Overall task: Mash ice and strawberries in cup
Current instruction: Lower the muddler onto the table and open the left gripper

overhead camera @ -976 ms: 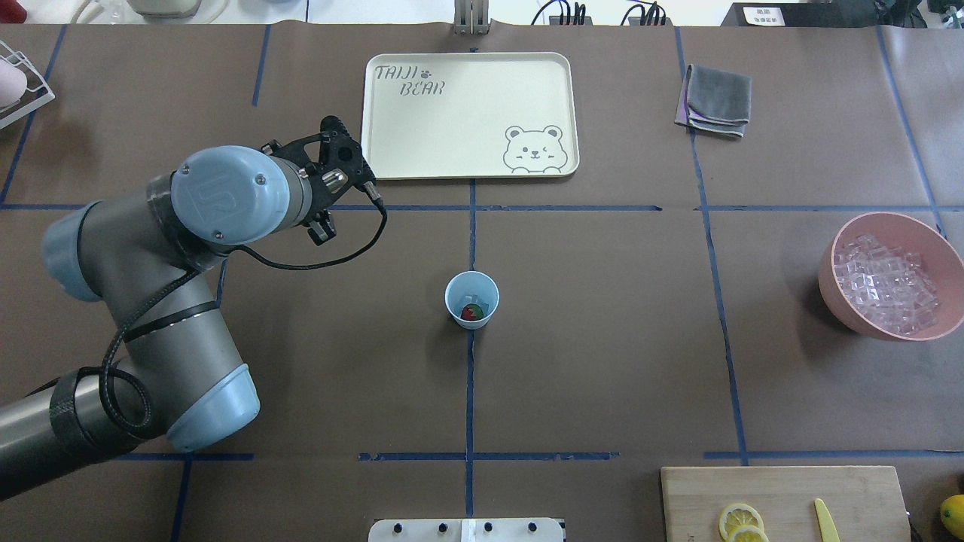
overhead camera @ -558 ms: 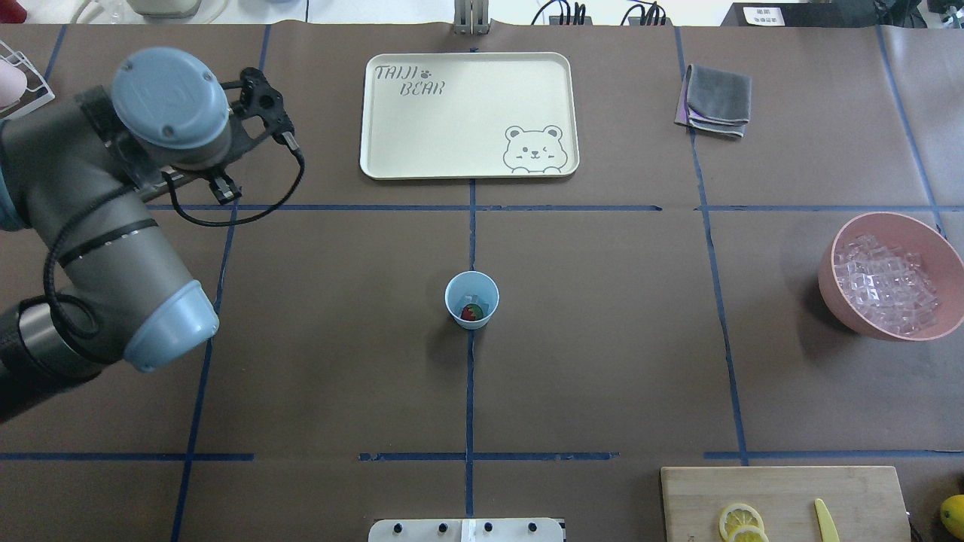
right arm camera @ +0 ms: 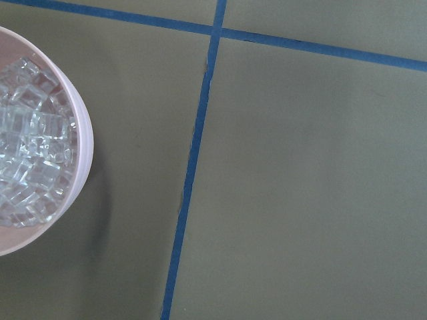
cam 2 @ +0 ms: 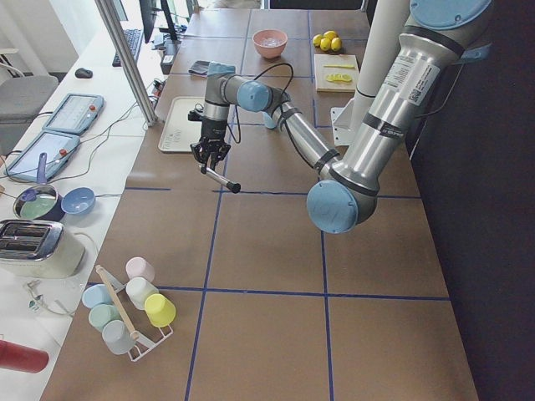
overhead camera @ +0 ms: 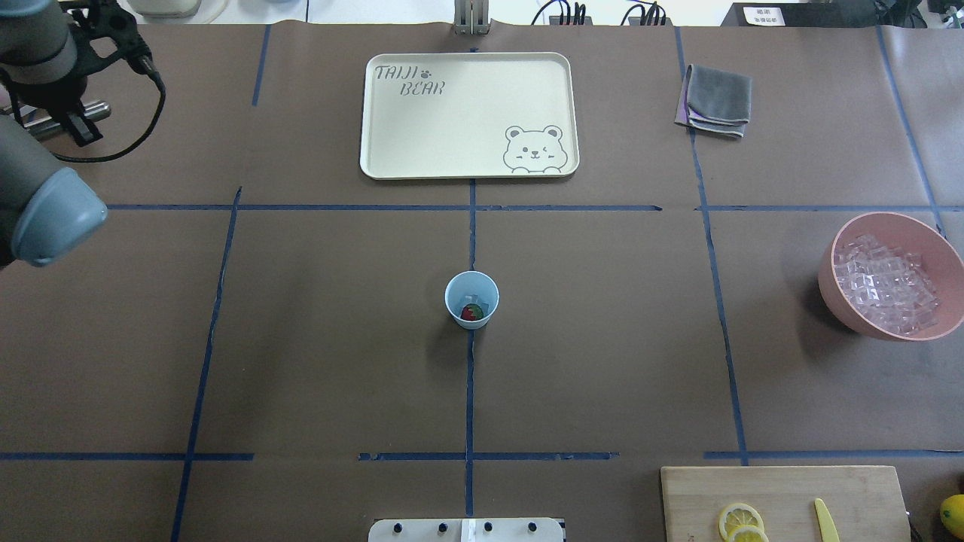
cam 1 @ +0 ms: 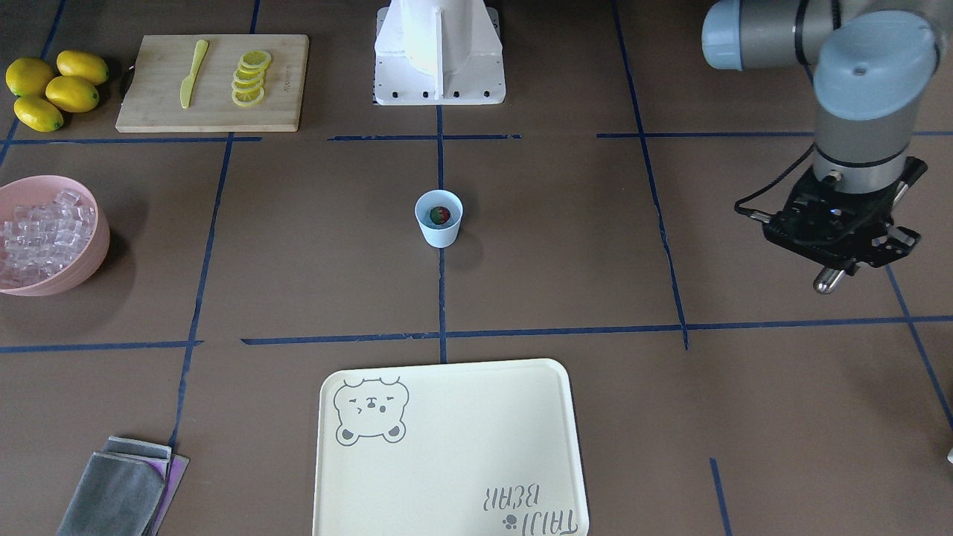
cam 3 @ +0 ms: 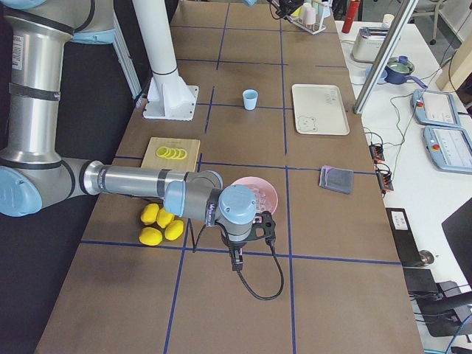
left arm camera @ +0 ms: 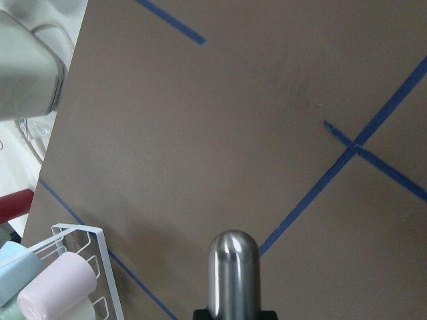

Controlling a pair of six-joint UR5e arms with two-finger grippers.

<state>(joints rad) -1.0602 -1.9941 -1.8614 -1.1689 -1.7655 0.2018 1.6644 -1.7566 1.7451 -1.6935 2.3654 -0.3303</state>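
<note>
At the middle of the brown paper-covered counter [overhead camera: 602, 361], upright on a blue tape line: a small pale-blue tapered plastic cup [overhead camera: 471, 299], well apart from both arms. Inside it, at the bottom, one small red strawberry with a green top [overhead camera: 471, 313] and a few clear ice cubes [overhead camera: 477, 296] just beside it. Far off toward the robot's left end of the counter, left jaws clamped shut on a round-tipped polished steel rod [cam 1: 828, 280], held above the bare surface and slanting downward. At the robot's right end, a large pink bowl [overhead camera: 836, 295] filled with a heap of glassy cubes [overhead camera: 887, 284]. Close beside that bowl, the right jaws, seen only small from the side view: open or closed, impossible to tell. Elsewhere on the counter: a cream rectangular tray with a bear drawing [overhead camera: 467, 113], a folded grey cloth [overhead camera: 717, 99], a pale wooden cutting board [overhead camera: 783, 493] bearing lemon slices [overhead camera: 742, 522] and a yellow plastic knife [overhead camera: 826, 521], and whole yellow lemons [cam 1: 52, 88] next to the board.
</note>
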